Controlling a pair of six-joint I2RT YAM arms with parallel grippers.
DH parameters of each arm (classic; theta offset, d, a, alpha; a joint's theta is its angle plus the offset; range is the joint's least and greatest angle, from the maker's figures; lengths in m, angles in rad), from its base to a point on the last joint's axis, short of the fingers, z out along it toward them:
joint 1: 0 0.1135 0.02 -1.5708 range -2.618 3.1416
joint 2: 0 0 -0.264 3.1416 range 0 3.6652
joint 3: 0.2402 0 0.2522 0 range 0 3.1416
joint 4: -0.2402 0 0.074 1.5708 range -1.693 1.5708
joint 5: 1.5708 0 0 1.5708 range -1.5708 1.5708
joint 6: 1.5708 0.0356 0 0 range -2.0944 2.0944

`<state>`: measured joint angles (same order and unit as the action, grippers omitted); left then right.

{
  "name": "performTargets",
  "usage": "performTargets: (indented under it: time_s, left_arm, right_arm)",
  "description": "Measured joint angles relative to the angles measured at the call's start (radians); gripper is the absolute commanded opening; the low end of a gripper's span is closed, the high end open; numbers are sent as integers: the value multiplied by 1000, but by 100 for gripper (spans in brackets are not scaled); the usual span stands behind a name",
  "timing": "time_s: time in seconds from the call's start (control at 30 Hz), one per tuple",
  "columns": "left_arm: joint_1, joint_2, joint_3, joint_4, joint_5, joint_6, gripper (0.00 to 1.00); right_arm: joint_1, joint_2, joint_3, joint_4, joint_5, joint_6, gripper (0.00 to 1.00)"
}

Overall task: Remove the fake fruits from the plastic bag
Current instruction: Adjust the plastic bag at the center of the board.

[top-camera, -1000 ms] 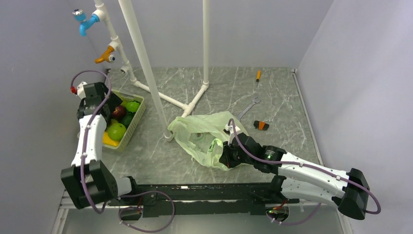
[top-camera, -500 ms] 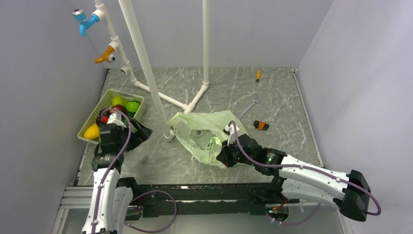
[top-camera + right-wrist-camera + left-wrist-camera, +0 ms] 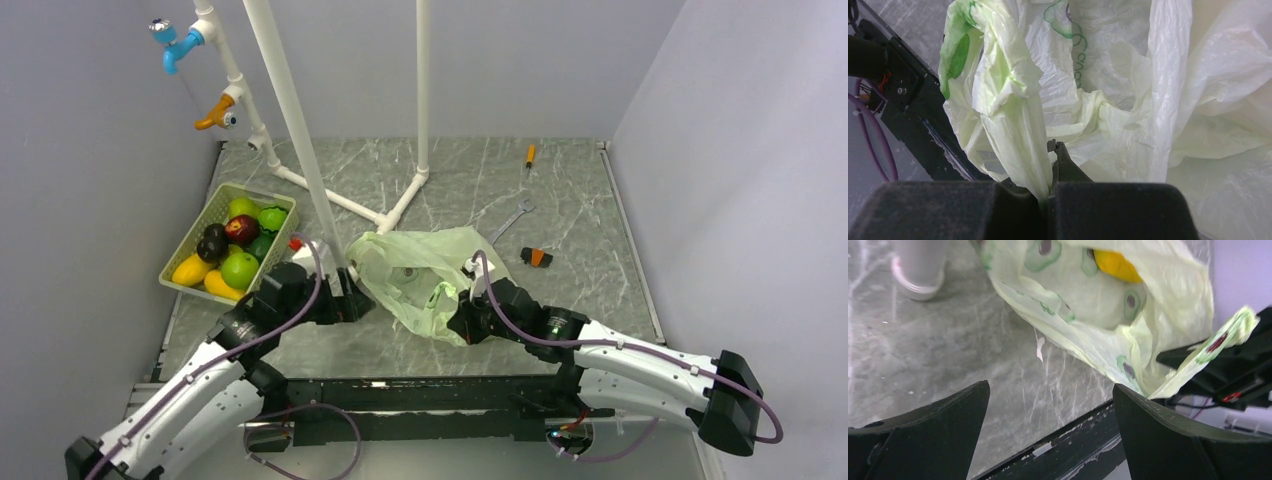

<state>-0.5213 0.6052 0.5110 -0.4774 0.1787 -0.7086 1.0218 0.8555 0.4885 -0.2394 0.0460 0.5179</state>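
- The right gripper [image 3: 1052,172] is pinched tight on a bunched fold of the plastic bag [image 3: 1108,100] at the bag's near edge. The grip lifts that edge off the table [image 3: 560,200], probably to keep the mouth gaping towards the other arm.
- The left gripper [image 3: 1048,395] has its jaws spread wide with nothing between them. It sits low over the table, just beside the bag's left side and pointing into the opening. That wide stance suits closing round a fruit.
- Inside the bag, the left wrist view shows one yellow fruit [image 3: 1115,265] through the open mouth, at the far end and away from both grippers. Whether more fake fruits lie under the folds cannot be told.
- From above, the bag sits crumpled in the middle of the table, with its left edge close to the foot of a white pipe [image 3: 300,150].
- Further left, well apart from the bag, a slotted basket [image 3: 193,232] holds the other fruits [image 3: 238,268]: yellow, green, red and dark. The unloading looks mostly done, with at least the yellow one left.
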Motion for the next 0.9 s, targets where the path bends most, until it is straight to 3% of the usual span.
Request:
performTargets:
  time_s: [0.17, 0.4, 0.5, 0.8, 0.9]
  left_arm:
    - [-223, 45, 16, 3, -152, -21, 86]
    - [-443, 178, 97, 31, -317, 6, 92]
    - [-475, 198, 148, 9, -362, 19, 94]
    - [-477, 197, 225, -75, -373, 70, 95]
    - [-477, 257, 274, -90, -363, 90, 94]
  right_arm:
    - [0, -35, -18, -2, 3, 19, 0]
    - [0, -139, -56, -50, 2, 79, 0]
    - [0, -169, -67, -84, -3, 113, 6]
    - [0, -201, -69, -184, 6, 161, 6]
    - [0, -198, -69, -196, 6, 180, 17]
